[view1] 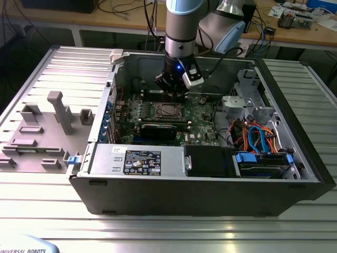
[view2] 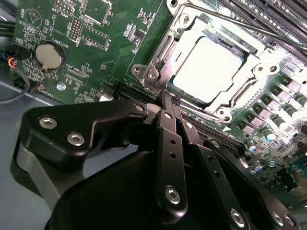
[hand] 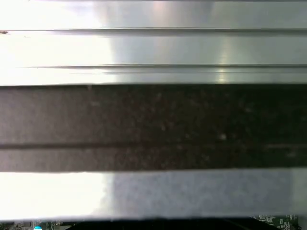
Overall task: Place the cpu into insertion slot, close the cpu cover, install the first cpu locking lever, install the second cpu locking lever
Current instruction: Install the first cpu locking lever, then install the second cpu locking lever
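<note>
In the exterior view, your gripper point(view1: 176, 89) is hanging inside the open computer case point(view1: 295, 174), just above the insertion slot point(view1: 167, 110). In the second wrist view, its fingers point(view2: 169, 139) are pressing together, holding nothing, while the cpu point(view2: 211, 67) is sitting in the slot under the closed cpu cover point(view2: 192, 103).

Silver-grey cpu point(view2: 214, 69) in silvery cpu cover point(view2: 169, 51), green circuit board point(view2: 115, 36), black claw point(view2: 169, 103).

A ribbed metal table point(view1: 295, 211) fills the foreground, and a wooden bench point(view1: 105, 21) strewn with cables point(view1: 121, 8) runs behind it.
</note>
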`<action>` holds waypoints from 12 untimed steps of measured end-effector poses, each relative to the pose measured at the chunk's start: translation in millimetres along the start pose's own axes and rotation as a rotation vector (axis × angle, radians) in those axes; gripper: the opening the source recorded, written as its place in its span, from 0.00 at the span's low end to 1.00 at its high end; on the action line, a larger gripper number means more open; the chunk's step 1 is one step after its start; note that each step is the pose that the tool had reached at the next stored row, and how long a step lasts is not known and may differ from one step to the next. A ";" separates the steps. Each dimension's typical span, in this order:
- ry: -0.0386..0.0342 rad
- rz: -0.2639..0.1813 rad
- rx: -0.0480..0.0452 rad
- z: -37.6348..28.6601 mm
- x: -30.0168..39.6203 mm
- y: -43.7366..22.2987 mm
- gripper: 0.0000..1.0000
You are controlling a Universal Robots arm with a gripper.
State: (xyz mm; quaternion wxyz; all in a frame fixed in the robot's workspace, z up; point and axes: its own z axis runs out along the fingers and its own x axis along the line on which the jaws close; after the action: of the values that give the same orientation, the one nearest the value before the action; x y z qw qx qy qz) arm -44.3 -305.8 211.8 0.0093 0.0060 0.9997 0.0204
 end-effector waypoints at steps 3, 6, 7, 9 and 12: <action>0.0000 0.000 0.0000 0.0 0.0 -0.2 0.11; 0.0000 0.000 0.0000 0.0 0.0 -0.3 0.11; 0.0001 0.000 0.0000 -0.1 0.0 -0.3 0.11; 0.0001 0.000 0.0001 -0.1 0.0 -0.3 0.11; 0.0000 0.000 0.0000 0.0 0.0 -0.4 0.11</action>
State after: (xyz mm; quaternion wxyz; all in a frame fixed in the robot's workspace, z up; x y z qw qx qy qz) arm -44.3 -306.3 211.9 0.0093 0.0060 0.9997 0.0204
